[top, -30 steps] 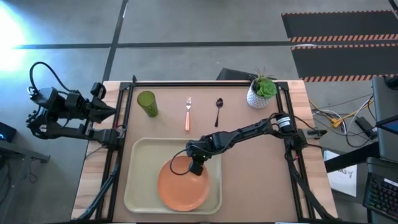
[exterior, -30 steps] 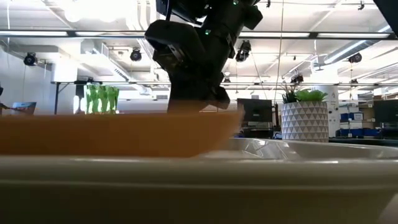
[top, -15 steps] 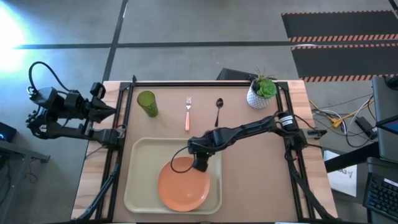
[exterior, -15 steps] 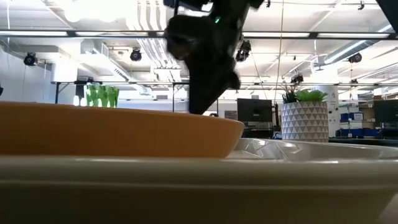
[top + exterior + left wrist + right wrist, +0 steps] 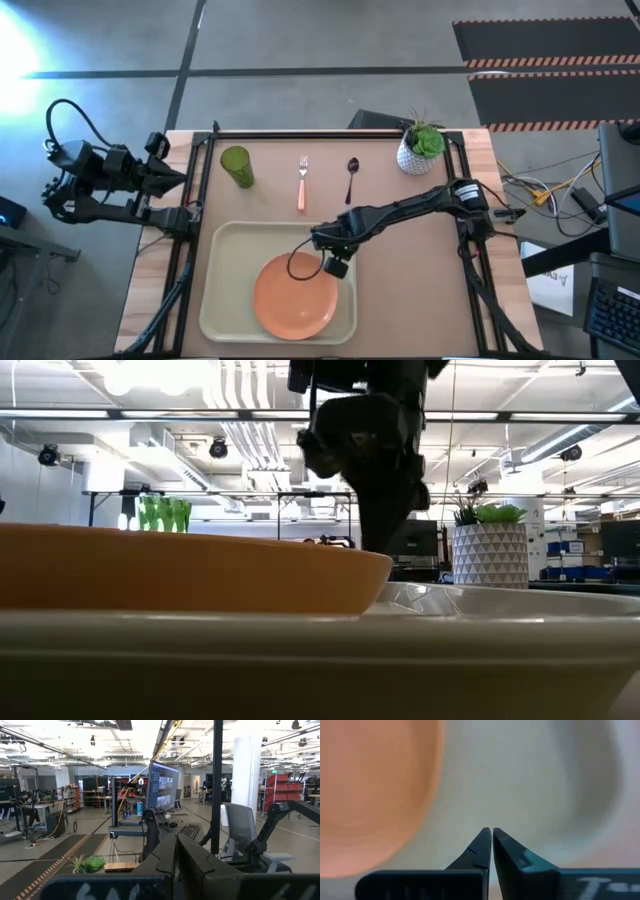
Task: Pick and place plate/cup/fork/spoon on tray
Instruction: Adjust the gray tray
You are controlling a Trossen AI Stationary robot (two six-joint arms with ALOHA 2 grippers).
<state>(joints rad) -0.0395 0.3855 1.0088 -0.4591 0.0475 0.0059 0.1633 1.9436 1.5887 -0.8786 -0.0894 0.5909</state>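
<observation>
The orange-peach plate lies flat in the pale tray, toward its near right part; it also shows in the low view and the right wrist view. My right gripper is shut and empty, just above the tray beside the plate's far right rim. The olive-green cup, the orange-handled fork and the dark spoon rest on the table beyond the tray. My left gripper is shut, parked off the table's left edge.
A white textured pot with a green plant stands at the table's far right corner. Black rails run along the table's far and side edges. The tray's left third is bare.
My right gripper has let go of the plate's far rim and moved toward the table's right edge. The plate, tilted a second ago, has settled flat in the tray.
</observation>
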